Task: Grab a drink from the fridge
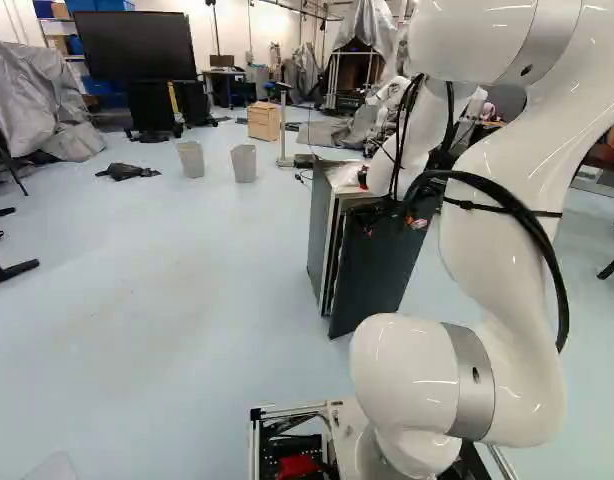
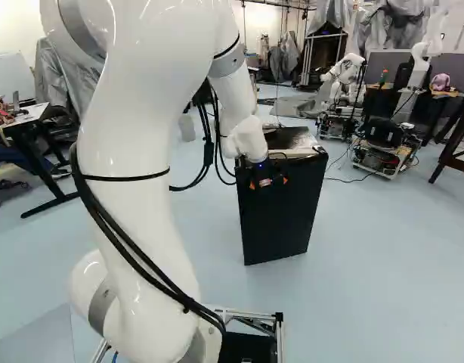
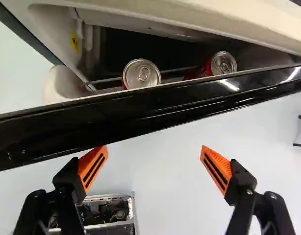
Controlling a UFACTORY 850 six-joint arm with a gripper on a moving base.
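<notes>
End effector [image 2: 269, 181] spread pretty wide, up by top of black fridge door [image 2: 281, 223]. One orange pad [image 3: 92, 166] right near door's glossy edge, can't tell if touching. Door's ajar on fridge [image 1: 322, 230], and drinks sit in door rack, on far side of that edge from fingers: red can with silver top [image 3: 141, 74], plus second red can [image 3: 223, 63] a bit apart. Two grey bins [image 1: 191, 160] on floor [image 1: 167, 300] past fridge, another robot [image 2: 345, 79] off beyond it.
</notes>
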